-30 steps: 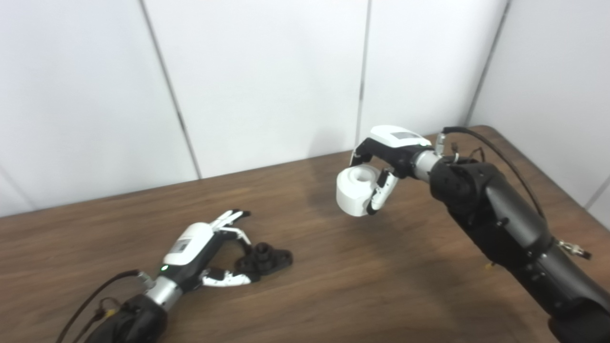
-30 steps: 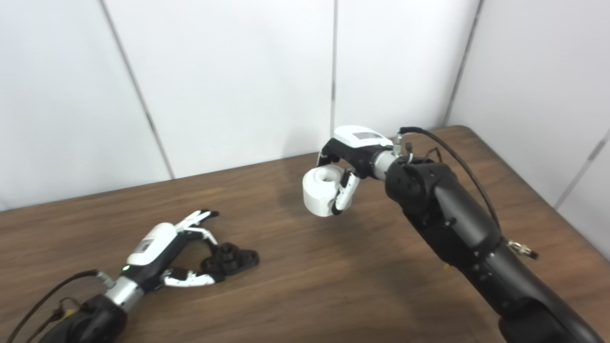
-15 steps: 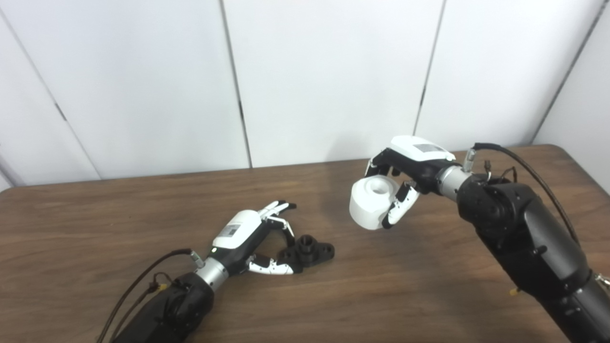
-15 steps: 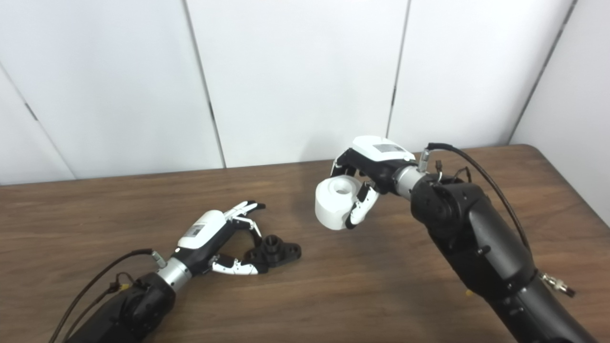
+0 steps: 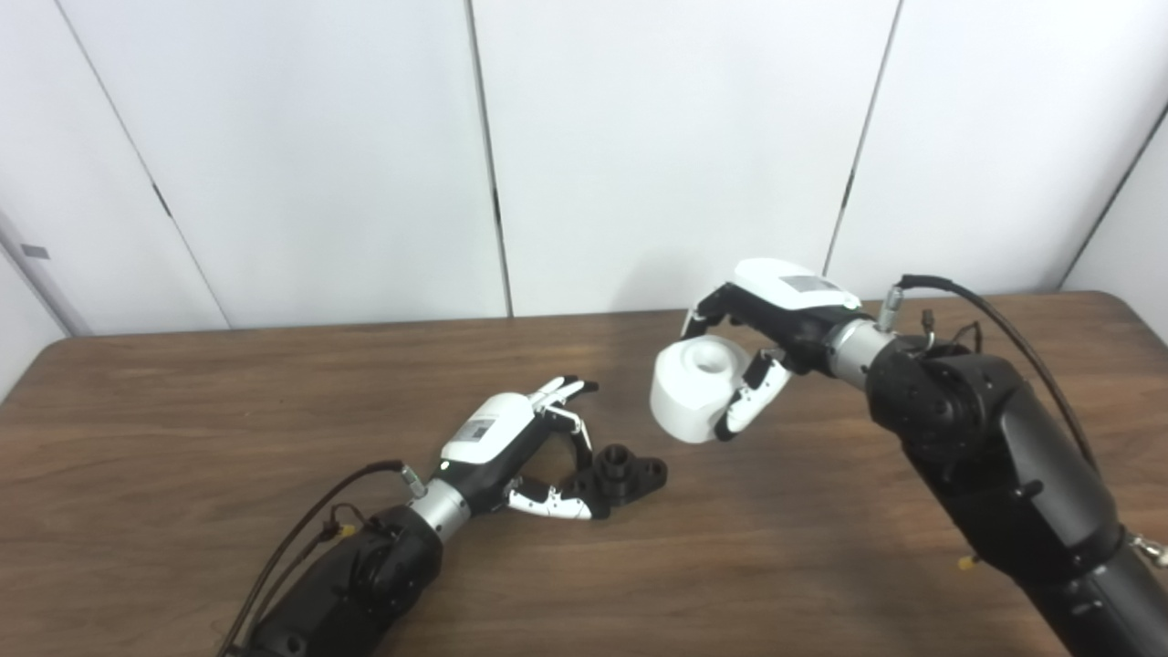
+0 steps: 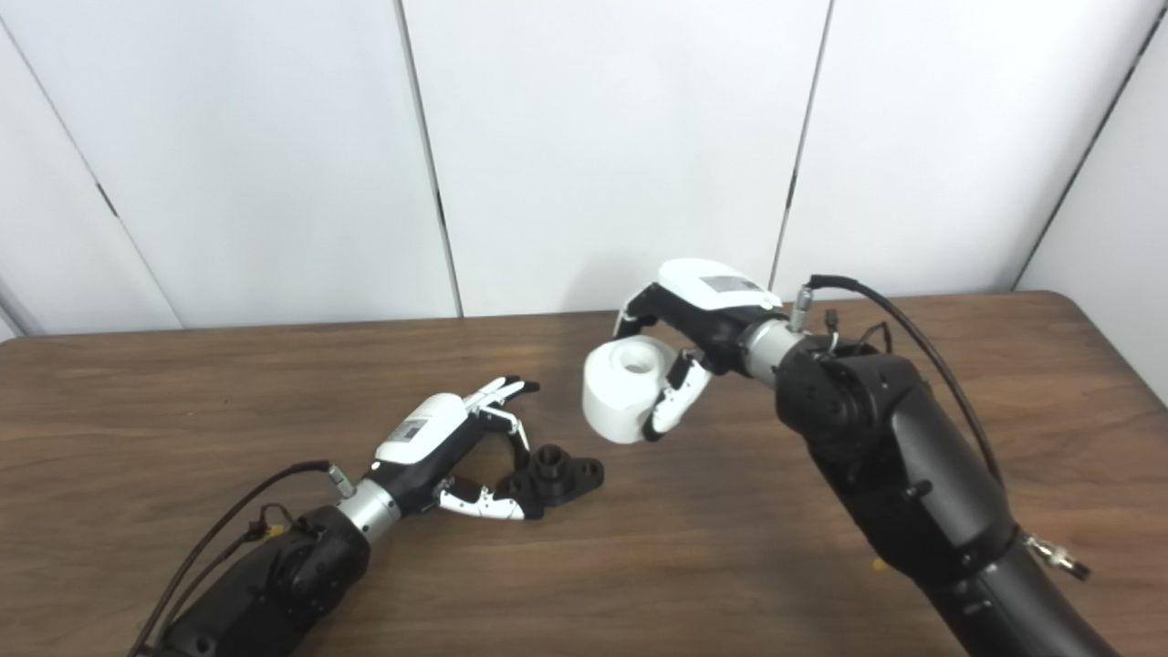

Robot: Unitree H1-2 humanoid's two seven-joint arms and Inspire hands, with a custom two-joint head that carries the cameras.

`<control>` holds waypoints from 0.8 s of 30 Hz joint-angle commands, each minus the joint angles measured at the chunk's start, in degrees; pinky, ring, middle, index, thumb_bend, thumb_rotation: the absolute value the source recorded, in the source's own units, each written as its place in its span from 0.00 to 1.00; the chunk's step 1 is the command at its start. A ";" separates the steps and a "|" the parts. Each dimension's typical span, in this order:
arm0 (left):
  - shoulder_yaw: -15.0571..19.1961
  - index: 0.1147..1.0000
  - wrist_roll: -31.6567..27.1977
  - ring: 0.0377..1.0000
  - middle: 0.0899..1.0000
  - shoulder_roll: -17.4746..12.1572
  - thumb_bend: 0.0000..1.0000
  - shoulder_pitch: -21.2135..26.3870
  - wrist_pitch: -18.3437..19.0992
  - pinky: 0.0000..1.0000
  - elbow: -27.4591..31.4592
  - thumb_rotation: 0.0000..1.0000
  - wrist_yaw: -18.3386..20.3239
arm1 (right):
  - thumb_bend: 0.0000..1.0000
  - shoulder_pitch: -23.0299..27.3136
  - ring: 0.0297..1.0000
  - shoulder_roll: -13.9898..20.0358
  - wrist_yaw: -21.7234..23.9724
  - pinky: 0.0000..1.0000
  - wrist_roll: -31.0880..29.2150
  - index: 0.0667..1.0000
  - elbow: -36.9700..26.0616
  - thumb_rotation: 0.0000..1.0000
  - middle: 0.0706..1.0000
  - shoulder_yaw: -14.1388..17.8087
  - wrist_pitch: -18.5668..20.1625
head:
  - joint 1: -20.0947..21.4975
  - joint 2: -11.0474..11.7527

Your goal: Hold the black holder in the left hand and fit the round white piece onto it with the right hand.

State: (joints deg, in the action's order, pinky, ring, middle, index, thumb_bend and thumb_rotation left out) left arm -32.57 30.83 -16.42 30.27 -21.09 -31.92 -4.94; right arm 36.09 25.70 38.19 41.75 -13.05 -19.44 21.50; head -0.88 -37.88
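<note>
The black holder (image 5: 625, 473) lies flat on the brown table (image 5: 182, 429), with a short round post standing up in its middle. My left hand (image 5: 525, 447) rests on the table at the holder's left end. Its fingers are apart, the thumb lies along the near side and a curled finger reaches down at the far side. The holder is not lifted. My right hand (image 5: 776, 319) is shut on the round white piece (image 5: 693, 388) and holds it in the air above the table, up and to the right of the holder. The piece's centre hole faces up.
White wall panels (image 5: 639, 137) stand behind the table's far edge. A black cable (image 5: 301, 538) runs along my left forearm, and another loops over my right wrist (image 5: 985, 310). Bare wood lies in front of and between the hands.
The camera has swung, so the whole scene has shifted. The left hand keeps its pose at the holder. The right hand still holds the white piece aloft, a little nearer the holder.
</note>
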 commanded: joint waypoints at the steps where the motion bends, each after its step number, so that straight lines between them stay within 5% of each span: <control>1: -2.20 0.41 3.43 0.98 0.94 1.38 0.52 -1.44 1.68 0.91 -1.46 0.07 4.32 | 0.52 3.47 0.79 -0.19 -0.94 0.77 -0.06 0.44 -0.92 0.14 0.70 0.42 -1.31 | -0.25 -0.05; 24: -2.34 0.41 3.85 0.99 0.94 1.86 0.52 -1.67 1.58 0.91 -0.57 0.07 4.59 | 0.52 3.90 0.80 -5.34 -1.96 0.85 -0.23 0.44 1.33 0.14 0.70 -1.80 -2.48 | -1.32 -0.80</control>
State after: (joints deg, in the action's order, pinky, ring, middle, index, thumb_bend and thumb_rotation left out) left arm -32.49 31.34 -16.16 30.27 -20.82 -31.54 -4.70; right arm 36.64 20.66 38.15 41.45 -11.28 -21.52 21.17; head -2.11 -38.58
